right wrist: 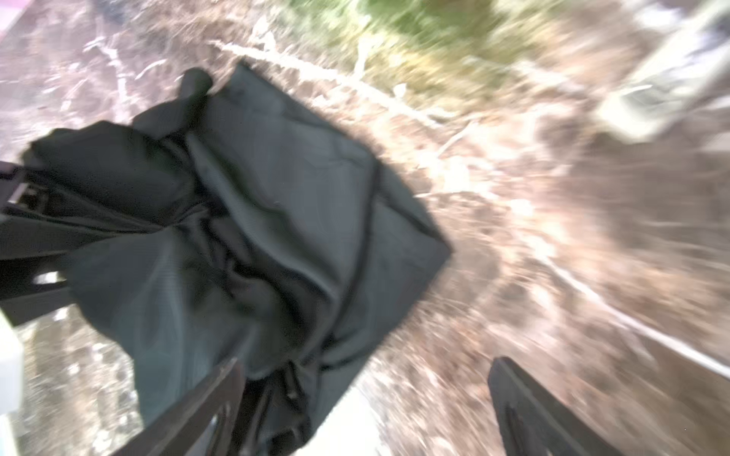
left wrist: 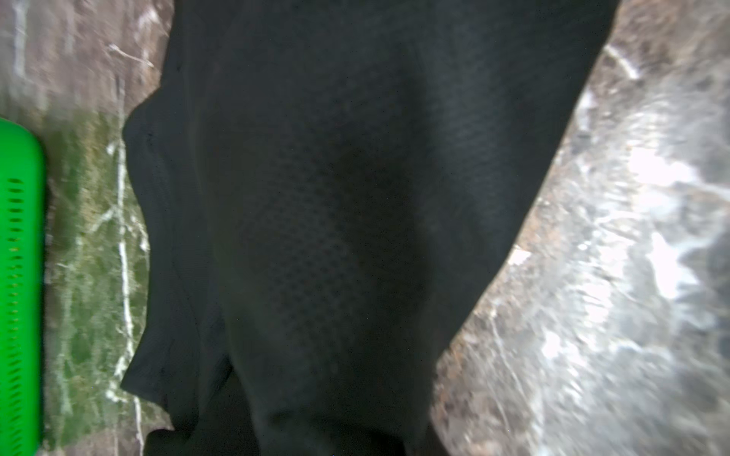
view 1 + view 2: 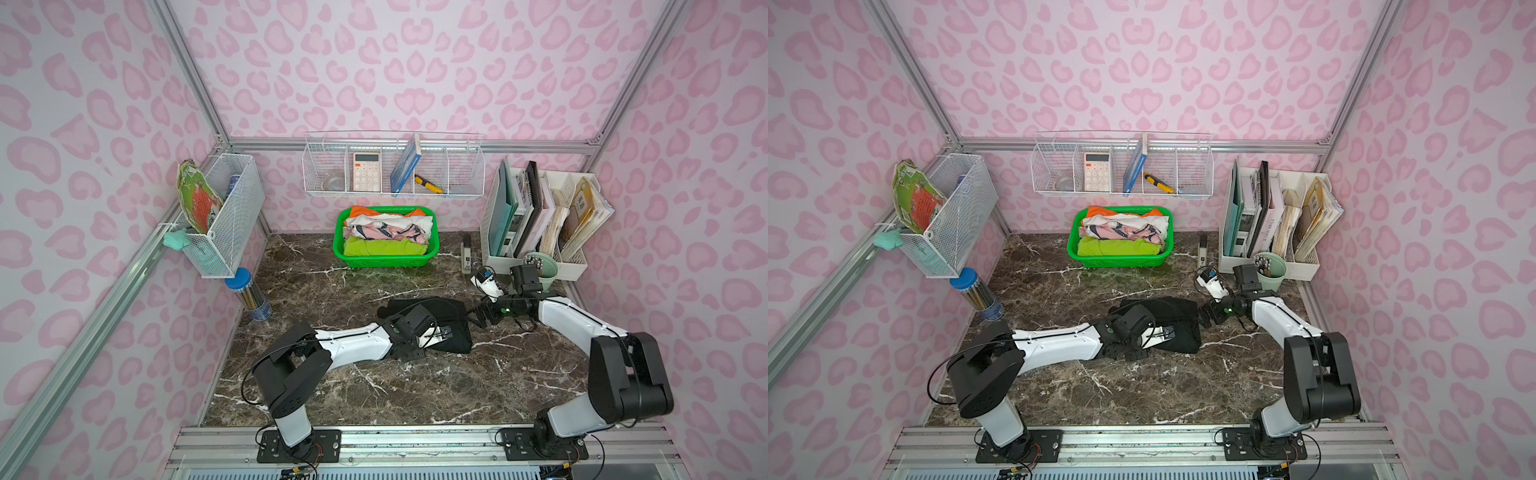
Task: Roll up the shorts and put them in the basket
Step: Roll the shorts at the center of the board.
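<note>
Our right claw (image 1: pixel 365 365) stands with its dark fingers (image 1: pixel 197 406) wide apart and clamps nothing. One finger sits just beside the loose end of the crumpled black soft-fabric shorts (image 1: pixel 256 217), off their 3 o'clock edge.

Our left claw (image 3: pixel 415 352) is low at the shorts' 7 o'clock side. Its fingers are hidden under its own wrist, and the left wrist view is filled with black mesh cloth, but it is gripping the shorts.

Both wrist views are blurred. The shorts lie bunched near the middle of the dark brown white-veined marble counter (image 3: pixel 374 395).

At 12 o'clock a bright green slotted plastic basket (image 3: pixel 386 262) stands apart from them. At 2 o'clock a mint-green cup (image 3: pixel 548 272) is near the right wrist. The widest bare counter lies at 6 o'clock.
</note>
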Motion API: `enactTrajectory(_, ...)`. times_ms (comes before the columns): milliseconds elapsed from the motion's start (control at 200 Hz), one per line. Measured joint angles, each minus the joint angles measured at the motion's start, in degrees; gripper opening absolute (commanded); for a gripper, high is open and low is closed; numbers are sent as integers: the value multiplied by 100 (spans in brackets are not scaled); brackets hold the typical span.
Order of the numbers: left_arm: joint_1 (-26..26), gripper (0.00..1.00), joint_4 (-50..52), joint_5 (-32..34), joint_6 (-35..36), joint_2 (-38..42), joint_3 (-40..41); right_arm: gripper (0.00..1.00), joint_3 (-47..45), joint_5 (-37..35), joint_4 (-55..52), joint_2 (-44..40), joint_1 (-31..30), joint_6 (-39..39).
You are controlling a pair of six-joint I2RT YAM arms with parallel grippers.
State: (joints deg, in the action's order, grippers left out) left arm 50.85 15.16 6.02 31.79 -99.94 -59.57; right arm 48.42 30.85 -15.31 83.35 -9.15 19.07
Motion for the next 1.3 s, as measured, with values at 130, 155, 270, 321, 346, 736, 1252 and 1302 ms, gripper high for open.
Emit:
enactTrajectory(130,-138,0,931,-520,-184,-52,-520,100,-457,-225,612,-745,-4,-35)
enactTrajectory(155,-168,0,1121,-638,-216,-70,-632,100,-520,-258,715,-855,-24,-35)
enactTrajectory(270,-361,0,1851,-1250,-385,-212,-1099,100,-796,-354,1054,-1296,-291,212)
enactTrajectory(321,-470,0,2157,-1541,-468,-299,-1276,100,-901,-363,1139,-1475,-525,455)
enactTrajectory(346,-516,0,2280,-1652,-470,-343,-1346,100,-955,-374,1169,-1574,-662,616)
enactTrajectory(736,-1285,0,3862,-3254,-597,-1416,-2470,100,-2017,-728,1270,-3034,-2326,2601)
enactTrajectory(1252,-1482,0,4771,-3897,-544,-2485,-3405,99,-2203,-1362,1729,-1495,-3014,3226)
enactTrajectory(1302,-1491,0,4819,-3941,-518,-2538,-3451,99,-2162,-1427,1792,-1344,-3016,3239)
